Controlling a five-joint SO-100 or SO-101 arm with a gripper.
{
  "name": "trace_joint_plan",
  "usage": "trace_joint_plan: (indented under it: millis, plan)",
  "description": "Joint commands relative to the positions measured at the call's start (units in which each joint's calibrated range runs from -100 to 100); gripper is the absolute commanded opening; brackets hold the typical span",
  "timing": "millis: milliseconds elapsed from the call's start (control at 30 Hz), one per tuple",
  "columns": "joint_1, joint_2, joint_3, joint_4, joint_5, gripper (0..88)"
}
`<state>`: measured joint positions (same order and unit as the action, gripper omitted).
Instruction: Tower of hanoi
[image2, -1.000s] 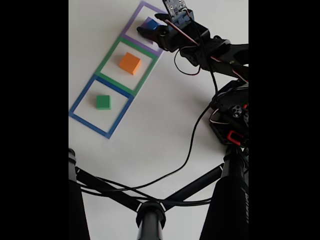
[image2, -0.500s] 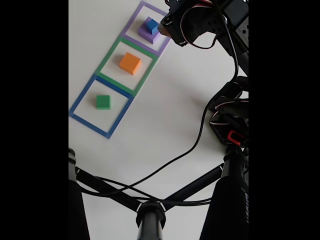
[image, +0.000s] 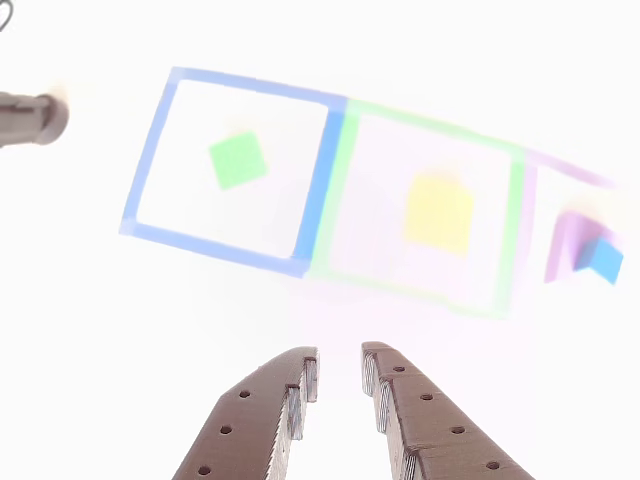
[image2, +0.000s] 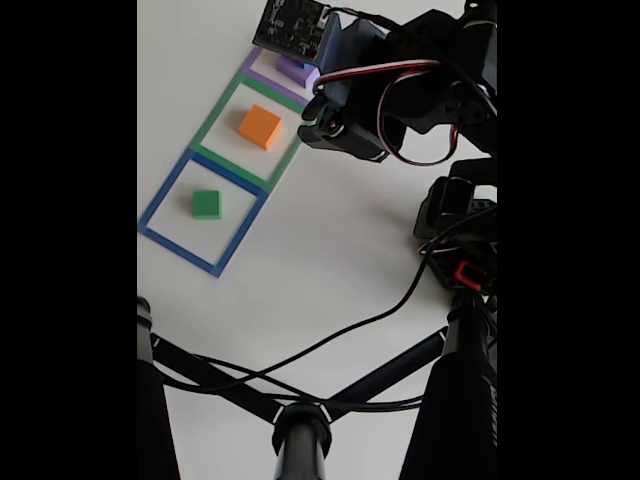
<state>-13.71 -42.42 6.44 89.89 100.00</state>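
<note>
The brown, ribbed two-finger gripper hangs empty above the white tabletop, its jaws nearly together with only a narrow slit of table showing between the tips and nothing held between them. In the other view the small matte blue cube sits on the wide, flat pale-purple square slab inside the purple taped square outline at the right edge; the larger matte orange cube, washed to yellow in that overexposed view, lies alone in the middle green taped outline, and the matte green cube lies alone in the blue taped outline. In the fixed view the arm's black servo body covers most of the purple square, so just a corner of the slab shows. Judging from this layout, the puzzle seems to be in a between-moves phase: the blue cube looks freshly parked on the slab and the gripper is free to choose another block. The next move likely calls for spreading the jaws wider than a cube, centring over either the green or the orange one, and descending squarely so the flat sides meet the ribbed pads. All blocks look plain, sharp-edged and rigid, with dull surfaces that should grip well.
</note>
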Motion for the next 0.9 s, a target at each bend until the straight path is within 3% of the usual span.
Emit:
trace_joint_plan:
  millis: [0,100,367,633,867]
  plan:
    - [-2.68,-0.81,0.38,-3.17,0.0,8.8]
    - [-3.26,-2.35,6.47,-9.16,0.0,17.1]
    - [-0.38,-9.78,39.83,-42.2,0.0,34.6]
    - [1.06,-0.09,63.2,-84.54,0.0,37.9]
    - [-0.38,15.41,65.65,-104.79,0.0,37.6]
